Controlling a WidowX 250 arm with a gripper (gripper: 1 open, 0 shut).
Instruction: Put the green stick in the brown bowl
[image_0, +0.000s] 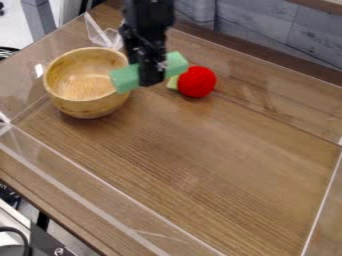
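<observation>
My gripper (146, 68) is shut on the green stick (130, 77), a light-green block that hangs lifted above the table, level and crosswise between the fingers. It sits just right of the brown bowl (88, 81), its left end close to the bowl's right rim. The bowl is a round light wooden one with thick walls and nothing inside it. The gripper points straight down, and the black arm rises from it toward the top of the view.
A red round toy (198, 81) with a small green leaf lies on the table just right of the stick. A clear plastic wall (80, 205) borders the wooden table at the front and left.
</observation>
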